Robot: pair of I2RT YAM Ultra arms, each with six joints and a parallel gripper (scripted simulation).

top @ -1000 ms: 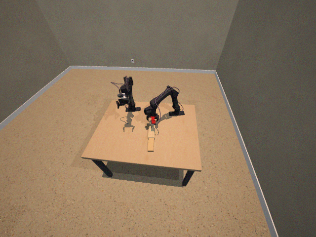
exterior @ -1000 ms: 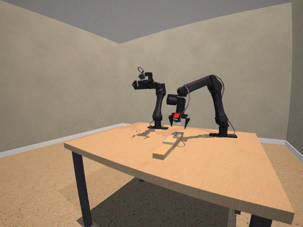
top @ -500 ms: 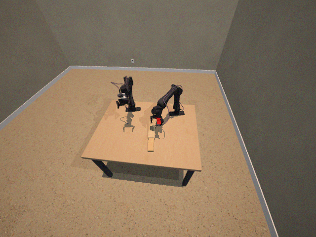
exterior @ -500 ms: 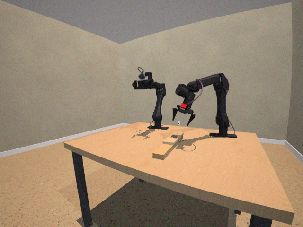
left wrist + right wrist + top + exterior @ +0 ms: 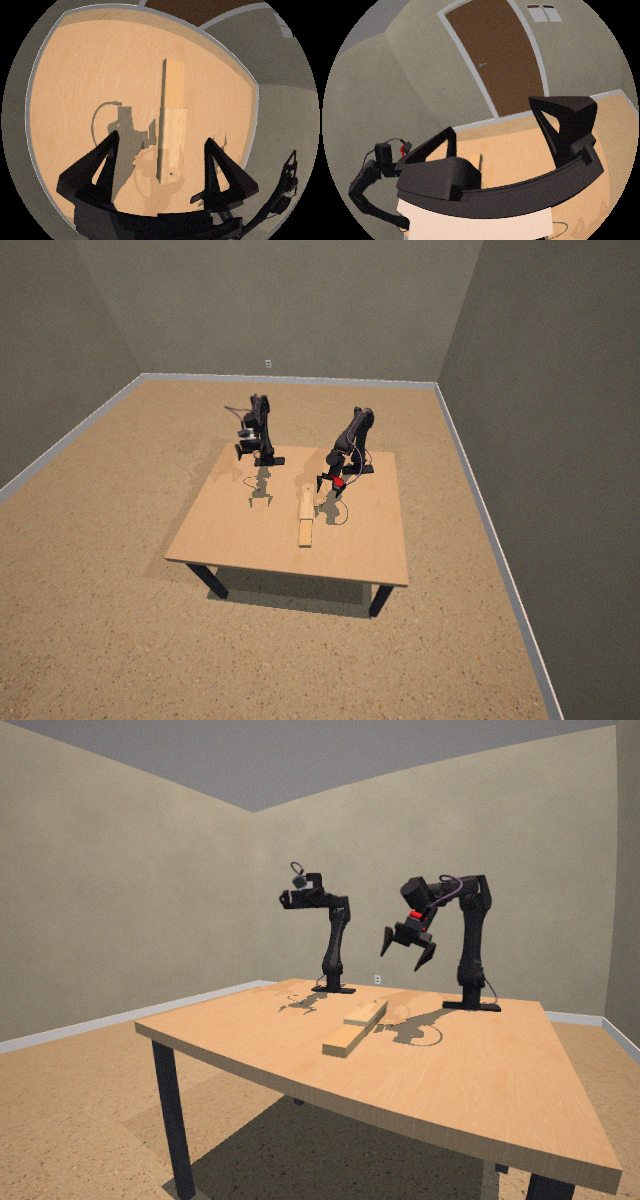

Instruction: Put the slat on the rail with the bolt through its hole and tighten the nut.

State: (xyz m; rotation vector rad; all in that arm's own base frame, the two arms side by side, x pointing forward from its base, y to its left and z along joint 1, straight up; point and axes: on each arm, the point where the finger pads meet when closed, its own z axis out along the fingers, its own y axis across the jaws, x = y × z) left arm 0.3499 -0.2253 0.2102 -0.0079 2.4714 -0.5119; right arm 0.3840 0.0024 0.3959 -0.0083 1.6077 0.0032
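Slat (image 5: 306, 506) (image 5: 364, 1013) (image 5: 173, 130) lies flat on the far part of the rail (image 5: 305, 533) (image 5: 341, 1039) (image 5: 174, 82); both tools empty.
Rail rests on the table (image 5: 232, 529) (image 5: 439, 1081) (image 5: 65, 75) (image 5: 515, 150), its near end uncovered. Small dark spot (image 5: 308, 488) (image 5: 375, 1001) (image 5: 171, 174) noted at the slat's far end; bolt and nut cannot be made out. Left tool (image 5: 328, 493) (image 5: 399, 963) (image 5: 162, 136), wide apart, hangs above the table, right of the slat. Right tool (image 5: 248, 455) (image 5: 298, 899) (image 5: 491, 113), also wide, is raised at far left, well apart from the slat.

The left claw (image 5: 327, 493) (image 5: 399, 963) (image 5: 163, 138) is now higher, tilted and off to the side, no longer upright above the slat's (image 5: 306, 504) (image 5: 366, 1012) (image 5: 172, 130) bolt end; its shadow (image 5: 332, 512) (image 5: 410, 1032) (image 5: 131, 132) lies farther out beside the wood.
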